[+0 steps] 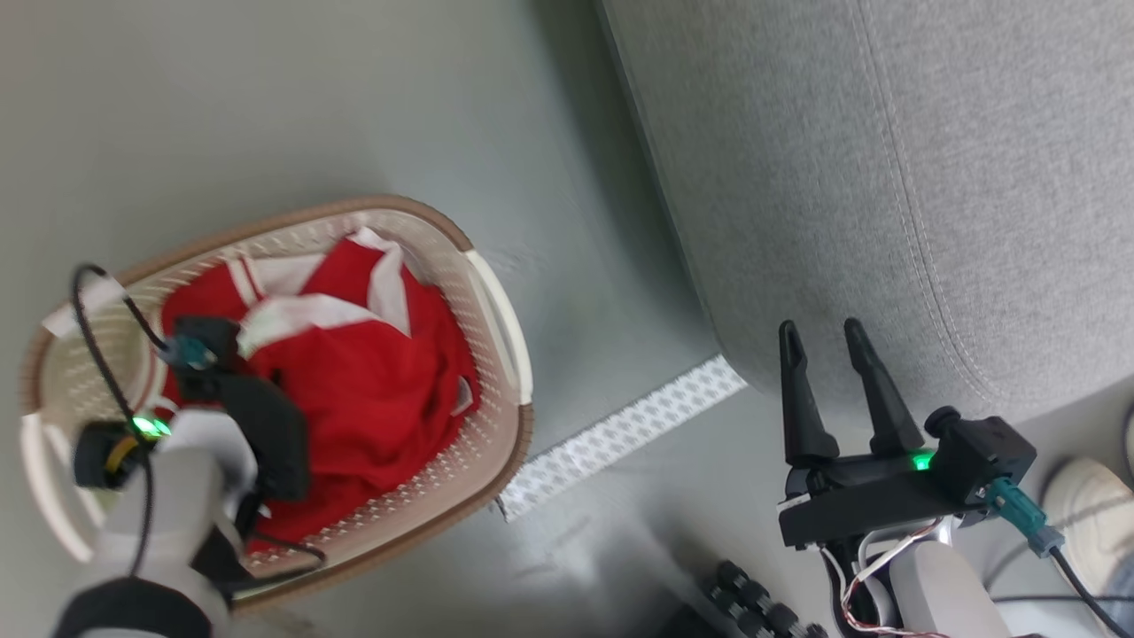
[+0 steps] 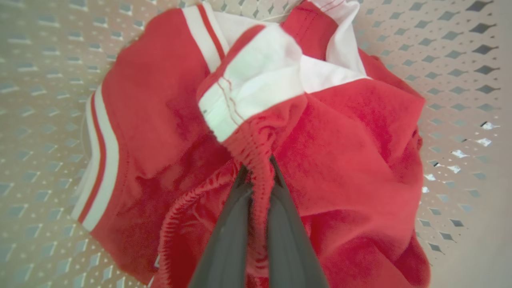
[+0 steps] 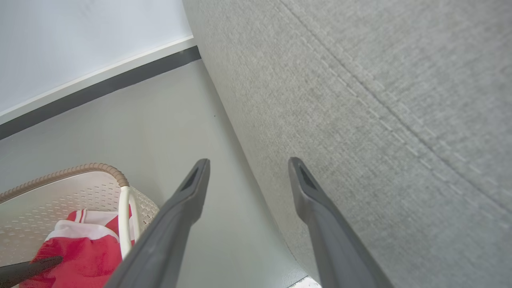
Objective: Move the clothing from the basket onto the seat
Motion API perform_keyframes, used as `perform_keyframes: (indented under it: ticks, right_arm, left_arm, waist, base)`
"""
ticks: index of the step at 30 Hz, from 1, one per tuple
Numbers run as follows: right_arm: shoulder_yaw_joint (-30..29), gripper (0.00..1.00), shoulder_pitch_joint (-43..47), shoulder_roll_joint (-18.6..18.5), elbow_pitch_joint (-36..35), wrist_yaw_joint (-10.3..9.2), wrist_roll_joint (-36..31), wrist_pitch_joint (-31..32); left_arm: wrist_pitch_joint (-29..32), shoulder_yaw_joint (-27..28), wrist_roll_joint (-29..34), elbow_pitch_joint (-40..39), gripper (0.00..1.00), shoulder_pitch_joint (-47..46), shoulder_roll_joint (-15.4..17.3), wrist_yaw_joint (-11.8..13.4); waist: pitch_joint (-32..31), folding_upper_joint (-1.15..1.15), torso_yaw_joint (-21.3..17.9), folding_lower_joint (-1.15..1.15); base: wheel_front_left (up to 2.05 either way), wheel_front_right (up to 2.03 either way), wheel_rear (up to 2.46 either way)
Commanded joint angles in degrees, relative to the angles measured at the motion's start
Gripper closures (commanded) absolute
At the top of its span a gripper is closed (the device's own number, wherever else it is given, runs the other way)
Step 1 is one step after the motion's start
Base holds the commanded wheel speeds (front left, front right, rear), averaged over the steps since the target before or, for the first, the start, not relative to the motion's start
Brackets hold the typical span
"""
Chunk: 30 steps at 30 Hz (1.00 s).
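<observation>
The cream basket [image 1: 496, 301] stands on the floor at the left, and its perforated wall [image 2: 460, 100] surrounds the load. Inside lies the red clothing [image 1: 381, 381] with white trim and stripes [image 2: 100, 160]. My left gripper [image 2: 258, 168] reaches down into the basket, shut on a gathered red elastic edge of the clothing [image 2: 340, 132]. The grey seat [image 1: 886, 177] takes up the upper right. My right gripper [image 1: 828, 332] hovers open at the seat's lower corner with nothing between its fingers [image 3: 188, 192]. The right wrist view shows the seat [image 3: 360, 100] and the basket [image 3: 80, 172].
A white patterned strip [image 1: 620, 434] lies on the grey floor between the basket and the seat. A person's pale shoe [image 1: 1085, 505] is at the right edge. A dark skirting board [image 3: 100, 86] runs along the wall beyond the basket.
</observation>
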Motion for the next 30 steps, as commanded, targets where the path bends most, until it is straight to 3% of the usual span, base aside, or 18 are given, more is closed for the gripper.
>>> perform_keyframes:
  ticks: [1,7,11,17,25,30]
  right_arm:
    - [-0.7,0.0,-0.2,-0.1,0.5,0.02,-0.8,-0.3]
    - [-0.4,0.0,1.2,-0.1,3.1,0.02,-3.2,-0.3]
    - [0.9,0.0,2.4,-0.1,6.2,0.02,-4.9,-0.2]
    - [4.1,0.0,5.4,-0.2,8.8,0.02,-5.8,2.4]
    - [8.1,0.0,8.2,-0.1,8.7,0.02,-9.1,6.8]
    - [10.1,0.0,9.0,-0.2,7.9,0.02,-10.9,8.7]
  left_arm:
    - [-1.2,0.0,-0.4,0.4,1.0,1.7,-0.8,-0.5]
    - [-6.2,-0.8,-2.8,0.6,1.0,5.0,-3.8,-2.2]
    - [-8.6,-1.4,-4.9,0.5,1.0,7.4,-4.9,-1.8]
    - [-6.4,-8.6,-16.1,-6.6,1.0,13.6,-5.0,-2.6]
    - [-1.7,-24.0,-28.5,-22.1,1.0,19.5,-4.9,5.9]
    - [-1.5,-28.0,-30.6,-27.9,1.0,18.3,-4.9,9.2]
  waist:
    - [-4.4,0.0,3.2,0.0]
    - [-13.6,0.0,8.1,0.0]
    - [-21.9,0.0,11.4,0.0]
    - [-33.3,0.0,14.3,0.0]
    - [-44.8,0.0,18.2,0.0]
    - [-48.7,0.0,19.8,0.0]
  base:
    - [0.0,0.0,0.0]
    - [0.0,0.0,0.0]
    - [0.0,0.0,0.0]
    - [0.0,0.0,0.0]
    - [0.0,0.0,0.0]
    - [0.0,0.0,0.0]
